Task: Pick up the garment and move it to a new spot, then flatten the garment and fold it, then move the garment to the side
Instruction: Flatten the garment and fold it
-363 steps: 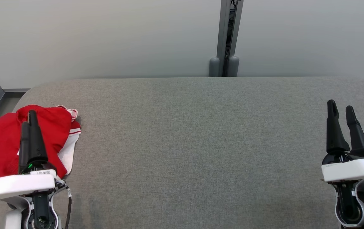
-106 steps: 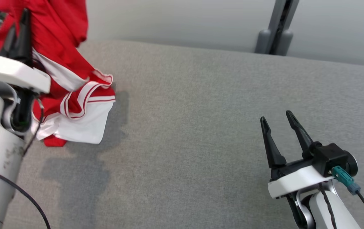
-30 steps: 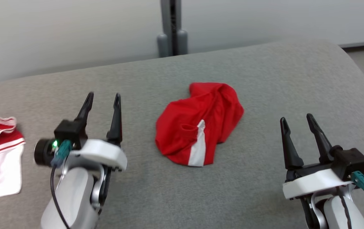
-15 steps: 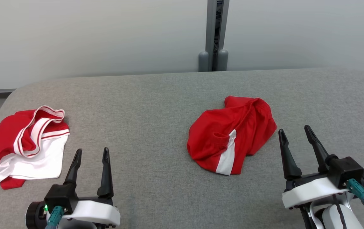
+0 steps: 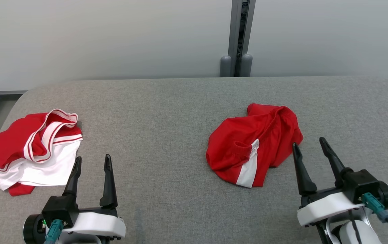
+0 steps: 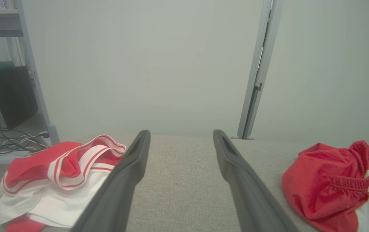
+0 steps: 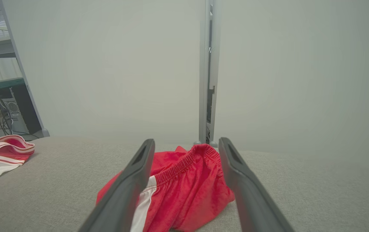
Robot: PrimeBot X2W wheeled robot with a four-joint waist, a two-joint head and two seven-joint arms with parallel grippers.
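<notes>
The garment [image 5: 253, 145], red shorts with a white side stripe and an elastic waistband, lies crumpled on the grey padded table [image 5: 167, 112], right of centre. It also shows in the left wrist view as the garment [image 6: 333, 183] at the right, and in the right wrist view as the garment [image 7: 184, 190] straight ahead between the fingers. My right gripper [image 5: 307, 145] stands open just right of it, fingertips beside its edge, holding nothing. Open and empty too, my left gripper [image 5: 92, 161] hovers at the lower left.
A second pile of red and white clothing [image 5: 33, 147] lies at the table's left end, also seen as the pile [image 6: 58, 174] in the left wrist view. A grey post [image 5: 238, 37] stands behind the table against the pale wall. Shelving and cables [image 6: 0, 96] are off the left end.
The left gripper, earlier shut on the garment lifted from the left pile, has let it go right of centre and drawn back to the lower left. The camera swung meanwhile.
</notes>
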